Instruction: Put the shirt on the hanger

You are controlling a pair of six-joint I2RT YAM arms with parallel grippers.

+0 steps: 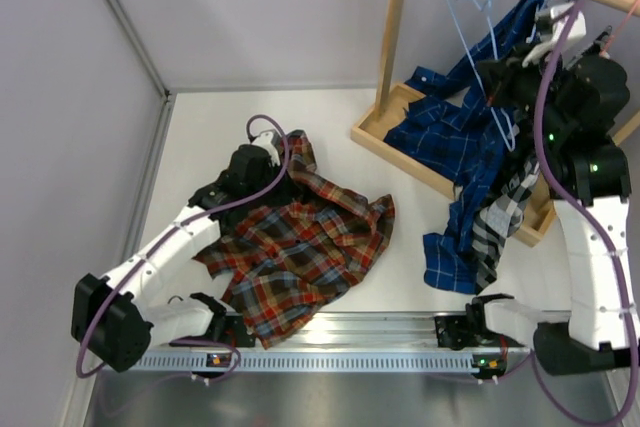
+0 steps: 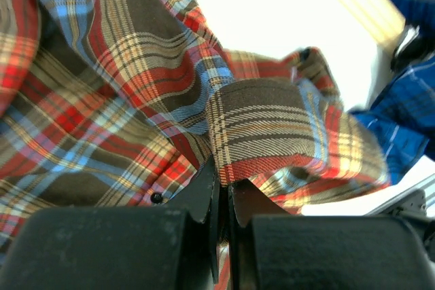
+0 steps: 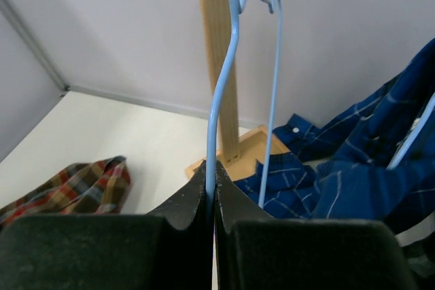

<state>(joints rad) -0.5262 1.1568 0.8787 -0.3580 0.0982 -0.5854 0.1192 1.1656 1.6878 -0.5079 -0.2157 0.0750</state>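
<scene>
the left pincer (image 2: 223, 183) is clenched on a fold of the shirt (image 1: 300, 247), seemingly near the collar end, at the heap's 11 o'clock corner; the rest of the plaid cloth lies crumpled on the bench (image 1: 205, 127), left of centre in the top view. the right pincer (image 3: 212, 183) is clamped on the wire of the hanger (image 3: 219, 100), held up in the air at about 2 o'clock, well apart from the shirt. the step in hand looks like bringing the two together. to do it well, the left arm should probably lift the fold enough to open the neck or a shoulder, while the right arm swings the hanger toward 8 o'clock and feeds one wire end into that opening. the wire is thin and may twist in the grip, so move slowly. the bench is plain white and smooth, with a metal rail (image 1: 330, 357) at 6 o'clock. pale walls close it in at 9 and 12 o'clock. a wooden rack (image 1: 395, 27) stands at 1 o'clock, with a dark blue shirt (image 1: 450, 137) draped across its base and a black-and-white check shirt (image 1: 495, 222) hanging beside it.
</scene>
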